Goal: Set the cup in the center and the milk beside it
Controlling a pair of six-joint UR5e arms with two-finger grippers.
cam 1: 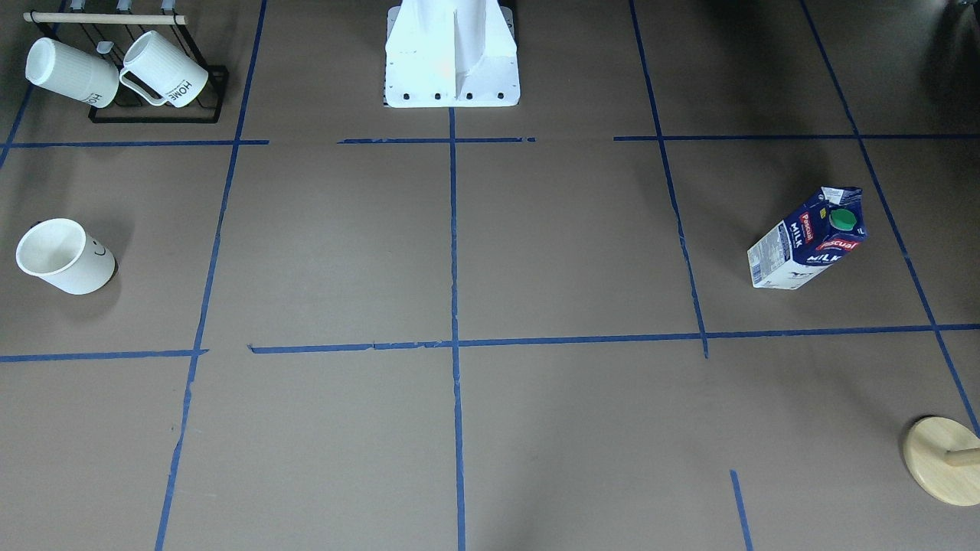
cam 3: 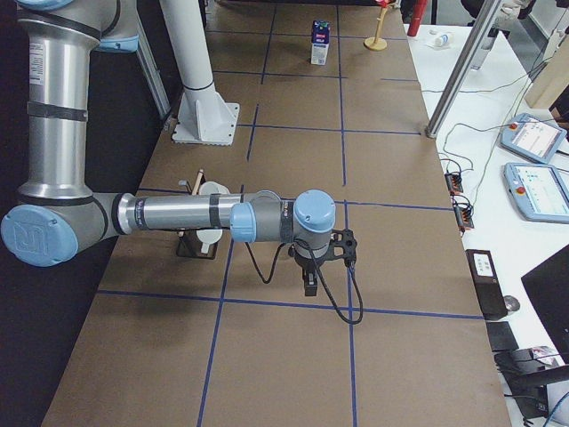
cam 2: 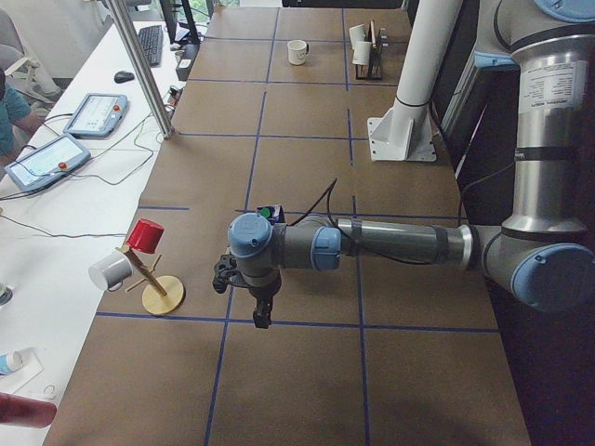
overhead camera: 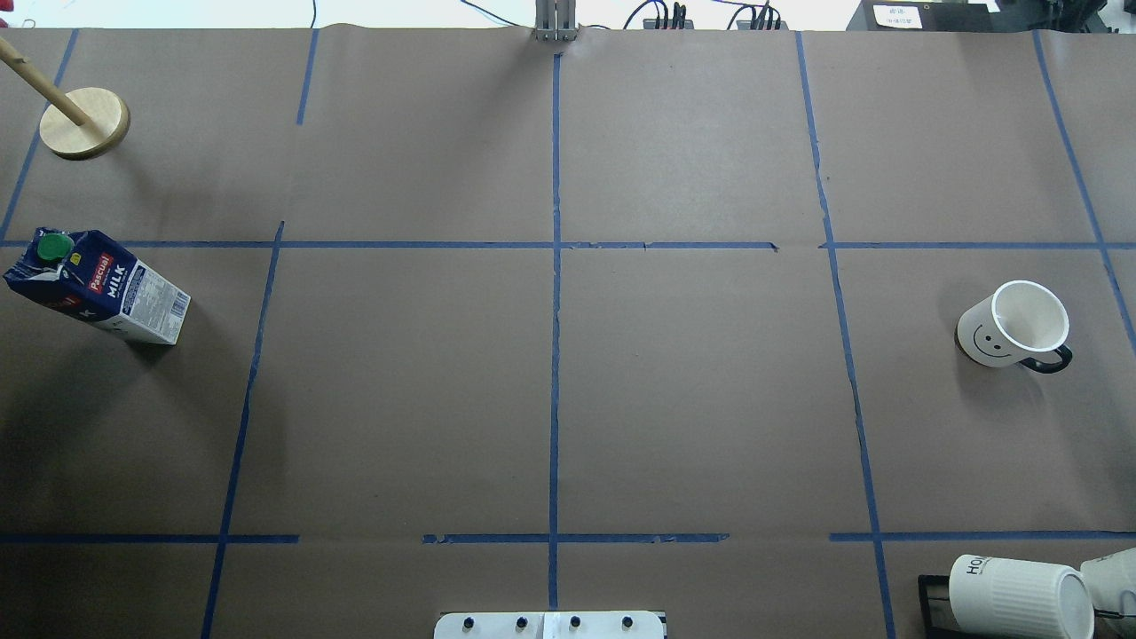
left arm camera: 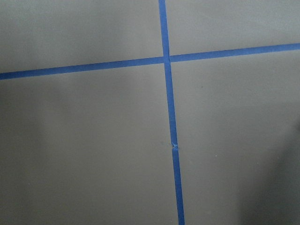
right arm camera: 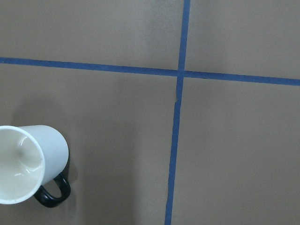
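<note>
Since the cup (overhead camera: pixel 1012 324) stands upright far on the robot's right of the surface (overhead camera: pixel 692 399), well apart from the center (overhead camera: pixel 556 245), the right jaws are nearer, w/ the milk (overhead camera: pixel 98 288) far left; whether either jaws are apart I cannot tell.

Upper left of the front-facing view: a black wire rack (cam 1: pixel 153 118) with a wooden top bar (cam 1: pixel 103 18) carries two ribbed white "HOME" mugs (cam 1: pixel 164 70), both tilted. Lower right: a round wooden stand (cam 1: pixel 935 459) with a peg, cut by the frame edge. In the left side view, this stand bears a red cup (cam 2: pixel 146 236) and a pale mug (cam 2: pixel 110 271). Two tablet-like pendants (cam 2: pixel 98 113) lie on the white bench (cam 2: pixel 84 200).
</note>
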